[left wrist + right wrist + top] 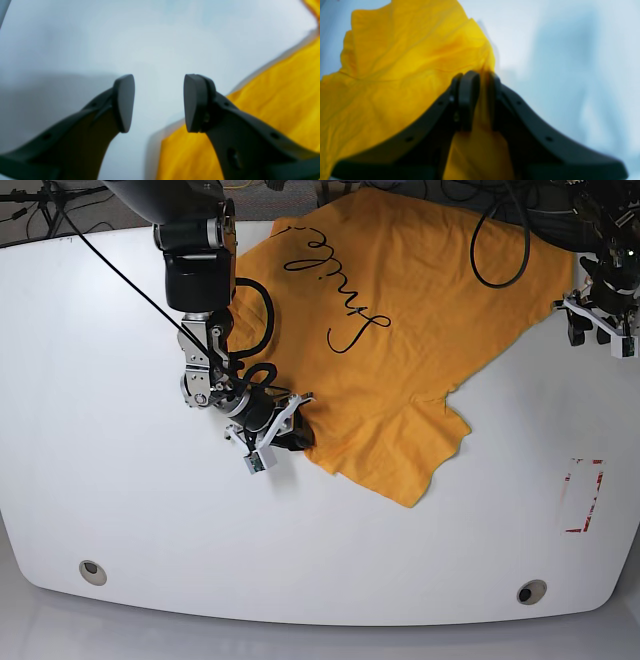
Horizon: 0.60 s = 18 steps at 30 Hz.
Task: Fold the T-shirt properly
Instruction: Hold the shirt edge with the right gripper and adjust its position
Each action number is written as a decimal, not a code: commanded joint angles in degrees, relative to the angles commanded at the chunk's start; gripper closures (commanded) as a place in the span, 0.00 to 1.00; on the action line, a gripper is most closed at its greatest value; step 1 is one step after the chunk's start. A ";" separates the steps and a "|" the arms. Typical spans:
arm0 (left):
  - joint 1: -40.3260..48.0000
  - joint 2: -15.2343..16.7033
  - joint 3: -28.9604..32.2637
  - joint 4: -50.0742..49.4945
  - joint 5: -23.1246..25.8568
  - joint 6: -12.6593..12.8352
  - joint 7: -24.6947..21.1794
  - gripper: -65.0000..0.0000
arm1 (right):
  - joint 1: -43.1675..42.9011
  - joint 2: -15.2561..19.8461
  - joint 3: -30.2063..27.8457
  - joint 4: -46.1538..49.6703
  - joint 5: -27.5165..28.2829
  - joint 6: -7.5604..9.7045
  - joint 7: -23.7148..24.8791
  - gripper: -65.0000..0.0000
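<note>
Pinching the T-shirt's point(400, 330) near-left edge, right fingers point(470, 100) are clenched on fabric; garment lies spread across the far tabletop point(130, 510). Left fingers point(123, 102) spread apart, empty, just beside its right edge.

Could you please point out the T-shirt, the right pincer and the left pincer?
T-shirt point(420, 290): base view, on the chest fabric beside the script.
Right pincer point(481, 100): right wrist view, between its fingertips, shut on cloth.
Left pincer point(159, 102): left wrist view, in the open gap between its fingertips.
</note>
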 joint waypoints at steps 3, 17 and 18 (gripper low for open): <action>0.00 0.00 0.00 0.09 0.00 0.00 0.00 0.56 | 0.35 0.00 0.00 0.00 0.09 0.00 -0.09 0.83; -0.26 0.00 0.00 0.09 0.00 0.00 0.00 0.56 | 0.62 0.00 -0.09 8.53 0.18 0.00 -3.25 0.82; -0.26 -0.09 0.00 0.09 0.00 0.00 0.00 0.56 | 0.70 0.00 -0.09 8.97 0.18 0.00 -3.52 0.81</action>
